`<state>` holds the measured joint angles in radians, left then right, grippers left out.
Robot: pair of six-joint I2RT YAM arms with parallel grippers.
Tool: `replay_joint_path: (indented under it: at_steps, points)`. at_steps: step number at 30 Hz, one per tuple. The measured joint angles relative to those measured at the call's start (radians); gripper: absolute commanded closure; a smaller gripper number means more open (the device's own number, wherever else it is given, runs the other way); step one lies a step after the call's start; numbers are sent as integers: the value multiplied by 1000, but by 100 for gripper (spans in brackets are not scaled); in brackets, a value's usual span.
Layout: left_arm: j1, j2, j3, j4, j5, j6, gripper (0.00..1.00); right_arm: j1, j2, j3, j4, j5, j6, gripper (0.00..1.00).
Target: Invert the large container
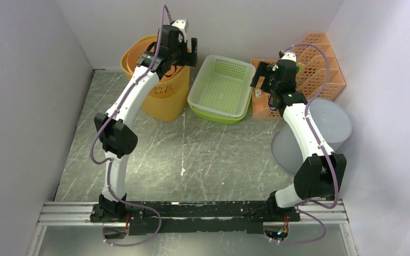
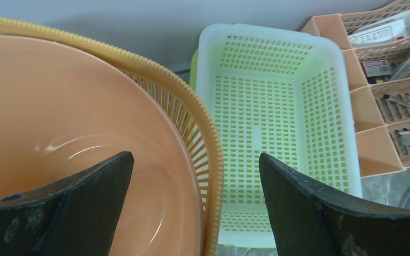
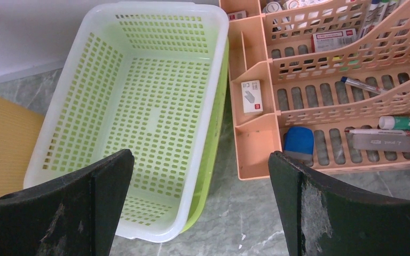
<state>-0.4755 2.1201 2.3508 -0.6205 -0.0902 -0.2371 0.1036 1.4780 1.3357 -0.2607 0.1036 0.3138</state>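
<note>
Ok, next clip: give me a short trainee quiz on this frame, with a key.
1. Fill in: the left gripper and the right gripper both have their jaws ____.
2. What is below the left gripper? A. the orange slatted basket B. the desk organiser C. bare table
3. True or false: the white basket is nested inside a green basket.

Key: 1 open; 2 A; 3 true.
</note>
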Motion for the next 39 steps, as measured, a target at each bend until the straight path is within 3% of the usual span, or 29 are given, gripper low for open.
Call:
replay_joint_path:
  at_steps: [21, 39]
  points:
    - [-10, -71, -131, 142, -98, -60, 0, -4, 0, 4, -3, 16, -12, 0]
    - [20, -78, -185, 171, -179, -93, 4, -5, 8, 4, -3, 16, -15, 0]
